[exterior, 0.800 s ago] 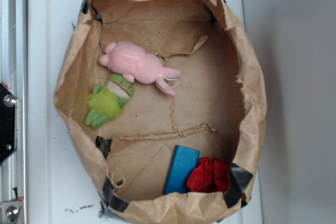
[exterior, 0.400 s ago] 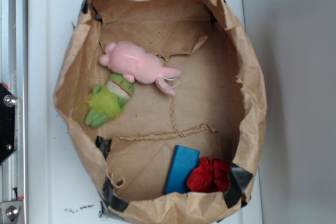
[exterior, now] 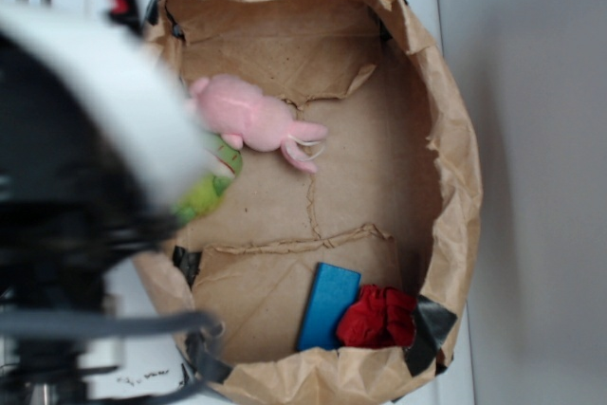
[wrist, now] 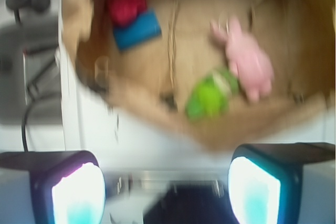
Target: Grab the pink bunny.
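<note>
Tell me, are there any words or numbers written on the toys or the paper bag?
None can be read: the pink bunny, green frog, blue block, red cloth and paper bag show no writing, and the wrist view is blurred.

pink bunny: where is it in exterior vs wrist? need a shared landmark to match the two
Exterior: pink bunny lies in the upper left of the brown paper bag, ears pointing right, just above the green frog, which the arm partly hides.
Wrist: pink bunny sits right of centre, blurred, ears toward the upper left.
Shared landmark: the green frog right next to it in both views.
</note>
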Robot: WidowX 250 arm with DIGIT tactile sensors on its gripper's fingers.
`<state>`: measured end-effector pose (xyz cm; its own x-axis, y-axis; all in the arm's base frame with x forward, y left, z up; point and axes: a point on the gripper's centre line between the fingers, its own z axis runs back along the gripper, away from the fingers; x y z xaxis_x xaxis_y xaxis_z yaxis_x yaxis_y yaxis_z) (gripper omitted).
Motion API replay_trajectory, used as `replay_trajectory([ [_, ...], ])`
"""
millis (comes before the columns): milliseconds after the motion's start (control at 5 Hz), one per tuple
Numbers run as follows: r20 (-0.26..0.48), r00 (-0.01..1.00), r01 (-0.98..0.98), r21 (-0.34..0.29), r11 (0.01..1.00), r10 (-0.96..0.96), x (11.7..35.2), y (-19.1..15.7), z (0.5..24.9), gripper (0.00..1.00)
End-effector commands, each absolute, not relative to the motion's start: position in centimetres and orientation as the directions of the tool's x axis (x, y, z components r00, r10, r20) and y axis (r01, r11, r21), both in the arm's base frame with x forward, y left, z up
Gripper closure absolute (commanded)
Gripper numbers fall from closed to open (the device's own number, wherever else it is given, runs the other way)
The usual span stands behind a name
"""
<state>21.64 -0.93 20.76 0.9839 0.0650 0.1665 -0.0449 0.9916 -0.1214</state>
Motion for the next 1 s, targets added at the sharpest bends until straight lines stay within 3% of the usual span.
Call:
replay_trajectory([
  [0, 0.268, 0.963, 0.03, -0.09, 0.996, -0.005, 27.6, 2.5, 20.1, 0.0],
  [200, 0.318, 0.946, 0.085, -0.049, 0.995, -0.065, 27.9, 4.4, 19.0, 0.0],
  [800, 0.318, 0.946, 0.085, -0.049, 0.995, -0.065, 27.9, 4.4, 19.0, 0.0],
])
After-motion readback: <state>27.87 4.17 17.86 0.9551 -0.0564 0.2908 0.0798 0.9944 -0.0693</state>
